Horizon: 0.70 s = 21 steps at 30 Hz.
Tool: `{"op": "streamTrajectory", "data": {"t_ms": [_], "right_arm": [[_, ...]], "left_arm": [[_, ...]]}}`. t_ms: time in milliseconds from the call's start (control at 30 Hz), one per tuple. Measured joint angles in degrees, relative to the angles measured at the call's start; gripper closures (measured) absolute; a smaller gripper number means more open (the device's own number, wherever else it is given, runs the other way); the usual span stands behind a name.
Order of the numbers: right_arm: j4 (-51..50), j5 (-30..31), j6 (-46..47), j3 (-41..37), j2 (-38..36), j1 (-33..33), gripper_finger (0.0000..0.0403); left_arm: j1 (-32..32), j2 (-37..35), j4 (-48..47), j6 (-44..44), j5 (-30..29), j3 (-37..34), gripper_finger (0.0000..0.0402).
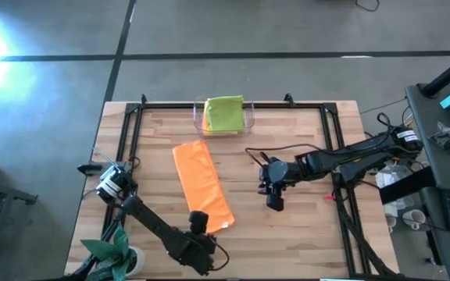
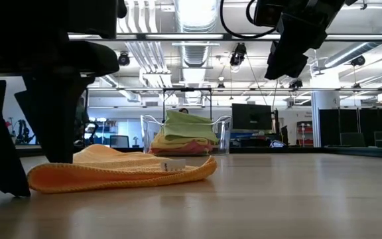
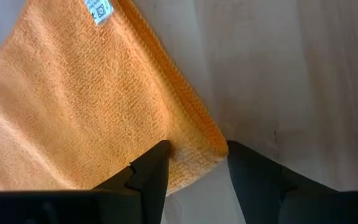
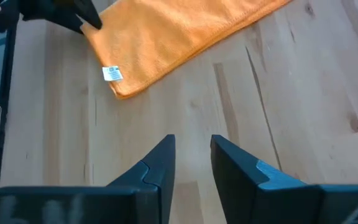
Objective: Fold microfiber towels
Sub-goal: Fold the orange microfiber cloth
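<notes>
- The orange towel (image 1: 202,186) lies folded into a long strip on the bench (image 1: 303,234) — its long axis runs from the far middle toward the near edge, slanting slightly toward the right arm's side.
- The left gripper (image 3: 197,168) straddles the strip's near corner, one finger on each side of the folded edge.
- A white label (image 4: 111,73) sits beside that corner.
- The right gripper (image 4: 191,155) hangs above bare wood, well apart from the towel, fingers slightly spread and empty.
- A lime green towel (image 1: 224,113) tops the stack in the clear tray (image 1: 250,117) at the far edge.
</notes>
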Motion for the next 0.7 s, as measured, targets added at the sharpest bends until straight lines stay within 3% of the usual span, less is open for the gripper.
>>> {"op": "streamTrajectory", "data": {"t_ms": [200, 300, 500, 700], "right_arm": [[5.59, -1.22, -4.03, 0.0, 1.65, 0.88, 0.0307], [10.02, -1.63, -8.08, 0.0, 3.78, 2.05, 0.0307], [15.53, -4.77, -14.56, 0.0, 9.4, 3.78, 0.0307], [19.57, -8.93, -17.68, 0.0, 15.0, 4.23, 0.0309]], "left_arm": [[0.79, 0.72, -0.06, -3.68, 0.57, 0.08, 0.0258], [1.6, 0.4, 0.4, -6.07, 1.66, 0.08, 0.0288], [2.81, -0.64, 2.02, -7.57, 3.09, 0.83, 0.0387], [3.89, -1.53, 3.37, -7.64, 3.15, 3.28, 0.0394]]}}
